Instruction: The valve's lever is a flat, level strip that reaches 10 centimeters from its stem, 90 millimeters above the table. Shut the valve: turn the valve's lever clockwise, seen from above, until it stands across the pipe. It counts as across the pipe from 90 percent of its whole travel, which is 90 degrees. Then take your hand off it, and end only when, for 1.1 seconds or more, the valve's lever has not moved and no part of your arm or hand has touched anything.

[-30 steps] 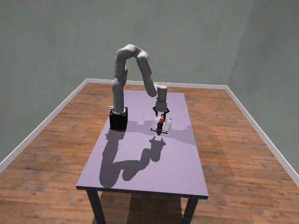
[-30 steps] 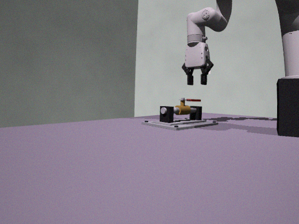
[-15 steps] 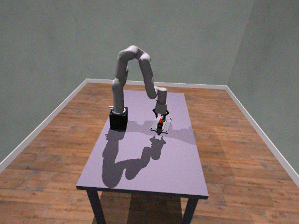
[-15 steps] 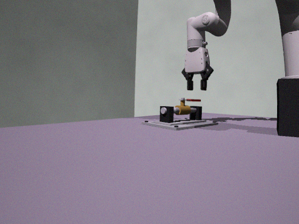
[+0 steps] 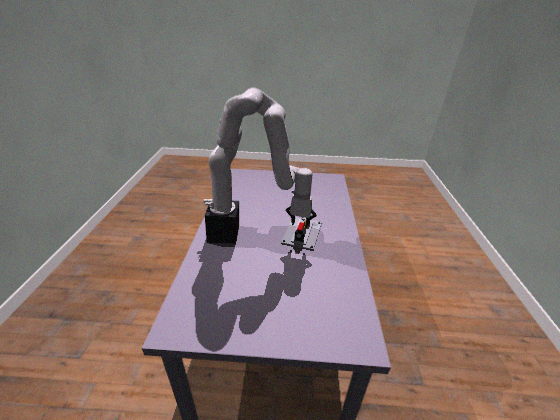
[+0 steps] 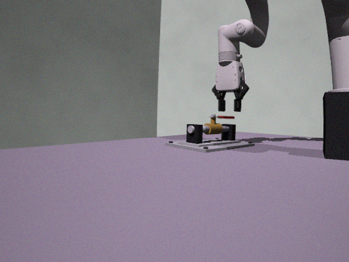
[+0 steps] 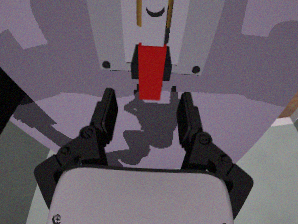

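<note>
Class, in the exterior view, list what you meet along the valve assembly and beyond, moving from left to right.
Left black pipe block → yellow valve body → red flat lever → black arm pedestal.

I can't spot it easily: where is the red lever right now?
In the exterior view, the red lever lies atop the valve, along the pipe, just below the open end effector.

arm arching up from its base and bending down toward the near right | wrist pointing straight down | gripper hanging in the air, touching nothing | fingers standing partly spread, gripping nothing, tips pointing down
</note>
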